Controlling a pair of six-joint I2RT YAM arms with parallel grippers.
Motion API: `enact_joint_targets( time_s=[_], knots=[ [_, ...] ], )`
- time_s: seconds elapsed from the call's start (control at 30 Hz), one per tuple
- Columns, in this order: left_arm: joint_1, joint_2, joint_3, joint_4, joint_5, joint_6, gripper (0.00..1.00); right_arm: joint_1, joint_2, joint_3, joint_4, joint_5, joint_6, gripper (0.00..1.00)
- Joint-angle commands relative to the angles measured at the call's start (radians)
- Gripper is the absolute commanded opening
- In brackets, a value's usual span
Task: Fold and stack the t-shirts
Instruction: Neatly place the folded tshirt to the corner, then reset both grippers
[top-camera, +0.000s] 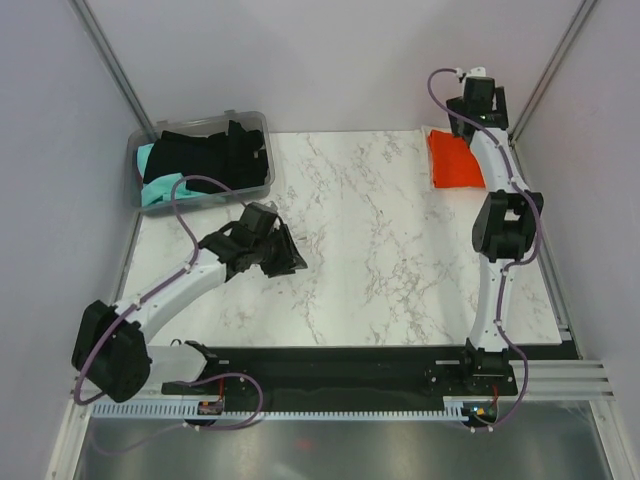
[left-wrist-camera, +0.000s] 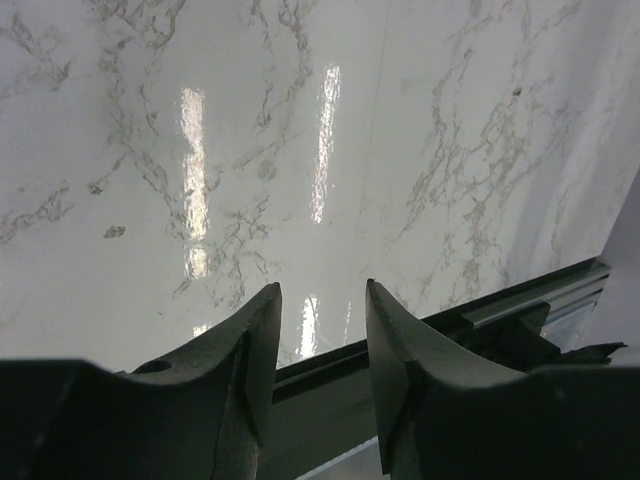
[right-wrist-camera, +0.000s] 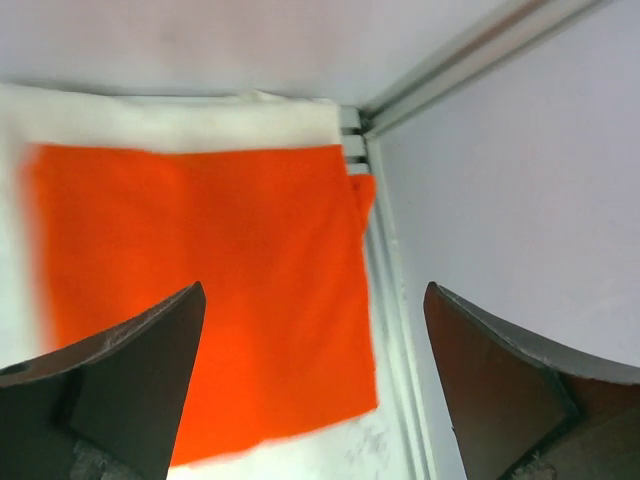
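Nearest, the left gripper (top-camera: 285, 255) hangs low over the marble table (top-camera: 380, 250), its jaws partly apart with nothing between them. Farther back on the left, a clear bin (top-camera: 252, 116) holds a black t-shirt (top-camera: 210, 155) and a teal t-shirt (top-camera: 158, 190). In the far right corner the folded orange-red t-shirt (top-camera: 455, 160) lies on a cream-white t-shirt (right-wrist-camera: 180, 125). The right gripper (right-wrist-camera: 312, 290) hovers above them, spread wide and empty, and its arm hides the orange shirt's right edge from above.

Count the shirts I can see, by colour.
Orange shirt: 1
White shirt: 1, under the orange one
Black shirt: 1 heap in the bin, maybe more
Teal shirt: 1, in the bin
Total: 4
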Motion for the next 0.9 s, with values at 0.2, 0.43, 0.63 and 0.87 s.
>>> enact_joint_targets(
  time_s=[0.2,0.43,0.63,0.87],
  knots=[
    [-0.001,-0.402,-0.254,0.053,0.039,-0.263,0.52,0.274,-0.519,-0.432,-0.13,-0.148,0.25,0.98],
    [-0.001,-0.852,-0.53,0.067,0.093,-0.485,0.54,0.41,-0.92,-0.879,-0.061,-0.413,0.606,0.98],
    [-0.001,-1.198,-0.71,0.084,0.176,-0.597,0.54,0.414,-1.385,-1.41,0.163,-0.585,1.026,0.98],
    [-0.001,-1.363,-0.786,0.136,0.262,-0.607,0.56,0.413,-1.9,-1.932,0.088,-0.545,1.303,0.98]
  ],
)
